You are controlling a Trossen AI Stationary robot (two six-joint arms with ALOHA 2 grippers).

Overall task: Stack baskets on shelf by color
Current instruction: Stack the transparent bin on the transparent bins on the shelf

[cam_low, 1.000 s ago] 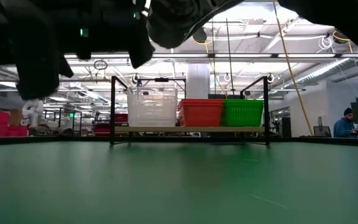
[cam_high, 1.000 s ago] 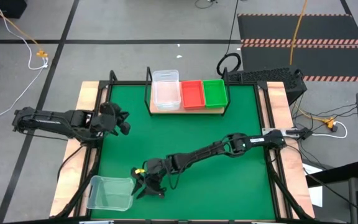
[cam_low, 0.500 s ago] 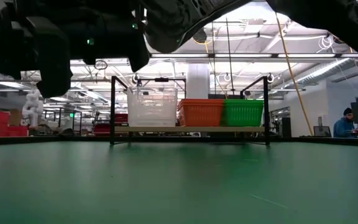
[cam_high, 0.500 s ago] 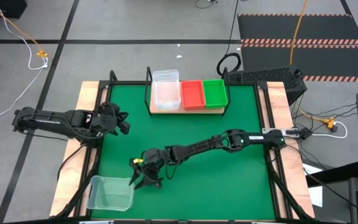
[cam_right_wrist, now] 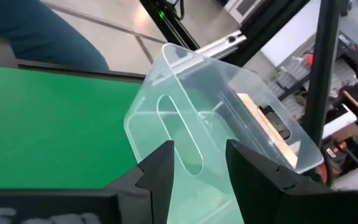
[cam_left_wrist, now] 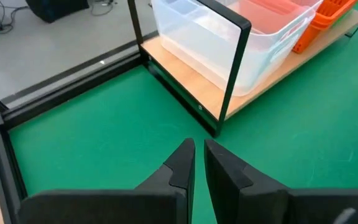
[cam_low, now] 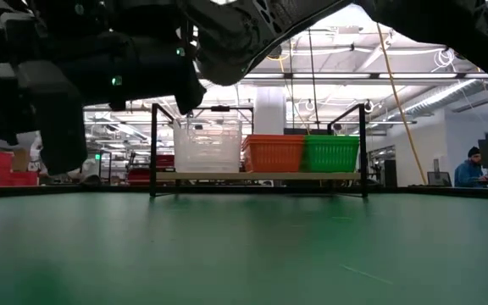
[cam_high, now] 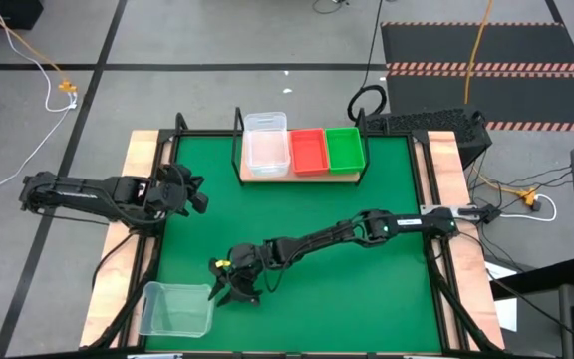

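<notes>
One clear basket [cam_high: 177,307] sits at the table's near-left corner, its base on the green mat. My right gripper [cam_high: 231,290] hovers just to its right, open. In the right wrist view, my right gripper [cam_right_wrist: 197,152] faces the clear basket's end wall with the handle slot [cam_right_wrist: 180,132], just short of it. My left gripper [cam_high: 193,191] waits shut near the table's left edge. In its wrist view, my left gripper [cam_left_wrist: 198,163] points toward the shelf [cam_left_wrist: 185,76]. The shelf [cam_high: 302,178] at the far edge carries clear baskets [cam_high: 265,145], a red basket [cam_high: 308,150] and a green basket [cam_high: 344,148].
The shelf's black frame posts [cam_low: 153,148] stand at its ends. Open green mat [cam_high: 297,229] lies between the shelf and my right arm [cam_high: 347,234], which stretches across from the right. Blue cloth of a person [cam_right_wrist: 36,31] shows beyond the table's near-left corner. Another person [cam_low: 473,166] sits far off.
My right gripper has shifted a little toward the far edge beside the clear basket, then eased back toward the near edge, staying open. The clear basket has kept its place.
</notes>
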